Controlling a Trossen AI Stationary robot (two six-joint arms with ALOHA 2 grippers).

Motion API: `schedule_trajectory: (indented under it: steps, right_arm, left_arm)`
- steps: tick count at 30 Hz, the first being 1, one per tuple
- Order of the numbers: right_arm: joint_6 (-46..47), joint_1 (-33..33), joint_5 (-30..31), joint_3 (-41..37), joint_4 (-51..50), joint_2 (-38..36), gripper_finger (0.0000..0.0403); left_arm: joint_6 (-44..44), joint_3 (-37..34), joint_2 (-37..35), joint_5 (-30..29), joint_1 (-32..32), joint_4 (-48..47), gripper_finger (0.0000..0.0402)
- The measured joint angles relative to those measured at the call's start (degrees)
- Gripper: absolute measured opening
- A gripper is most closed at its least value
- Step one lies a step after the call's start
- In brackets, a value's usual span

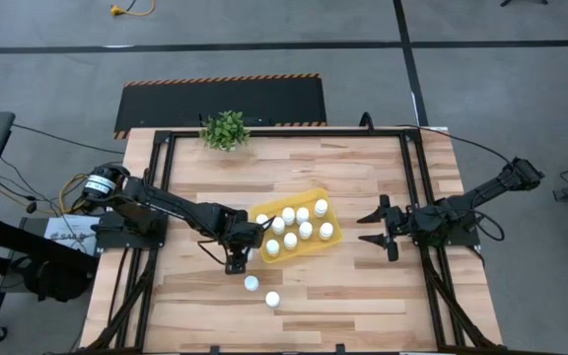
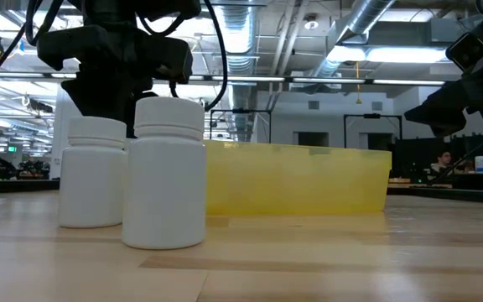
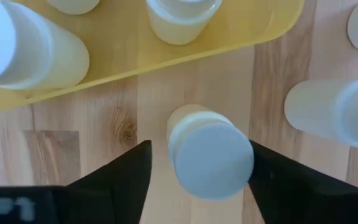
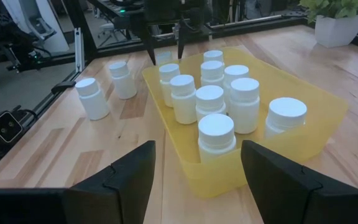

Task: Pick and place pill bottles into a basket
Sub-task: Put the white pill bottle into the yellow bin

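Nine pill bottles point(image 1: 296, 227) are stood in the yellow basket point(image 1: 331, 240). Three remain on the table; one point(image 3: 211, 152) is straddled, ungripped, by the left gripper point(image 1: 235, 262). The right gripper point(image 1: 376, 228) is parked open, far right.

- The left arm reaches from the table's left edge toward the middle, its wrist bent so that it points straight down.
- The left gripper point(image 1: 236, 264) hangs low over the table, its two dark fingers point(image 3: 114, 180) parted, one on each side of an upright pill bottle point(image 3: 209, 152), with a small gap showing on either side.
- The right arm waits folded at the table's right side, its forearm level.
- The right gripper point(image 1: 375, 228) points toward the table's middle, fingers spread wide and holding nothing.
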Motion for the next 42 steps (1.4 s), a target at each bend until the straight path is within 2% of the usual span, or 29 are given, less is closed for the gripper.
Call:
schedule_trajectory:
  steps: [10, 18, 22, 29, 35, 38, 42]
  right_arm:
    - [0.0, 0.0, 0.0, 0.0, 0.0, 0.0, 0.0230]
    - [0.0, 0.0, 0.0, 0.0, 0.0, 0.0, 0.0230]
    - [0.0, 0.0, 0.0, 0.0, 0.0, 0.0, 0.0230]
    - [0.0, 0.0, 0.0, 0.0, 0.0, 0.0, 0.0230]
    - [0.0, 0.0, 0.0, 0.0, 0.0, 0.0, 0.0230]
    - [0.0, 0.0, 0.0, 0.0, 0.0, 0.0, 0.0230]
    - [0.0, 0.0, 0.0, 0.0, 0.0, 0.0, 0.0230]
  left_arm:
    - [0.5, 0.0, -0.2, 0.0, 0.0, 0.1, 0.0160]
    - [0.5, 0.0, -0.4, 0.8, 0.2, 0.0, 0.0163]
    - [0.5, 0.8, -1.5, 1.3, 0.5, -3.0, 0.0162]
    - [1.7, 7.0, -4.6, 0.8, 2.1, -11.8, 0.0156]
    - [6.3, 16.7, -4.8, -5.6, 2.7, -20.8, 0.0164]
    - [8.3, 20.3, -3.0, -8.5, 2.7, -23.1, 0.0163]
    - [10.2, 23.8, 0.5, -8.1, 2.7, -23.6, 0.0162]
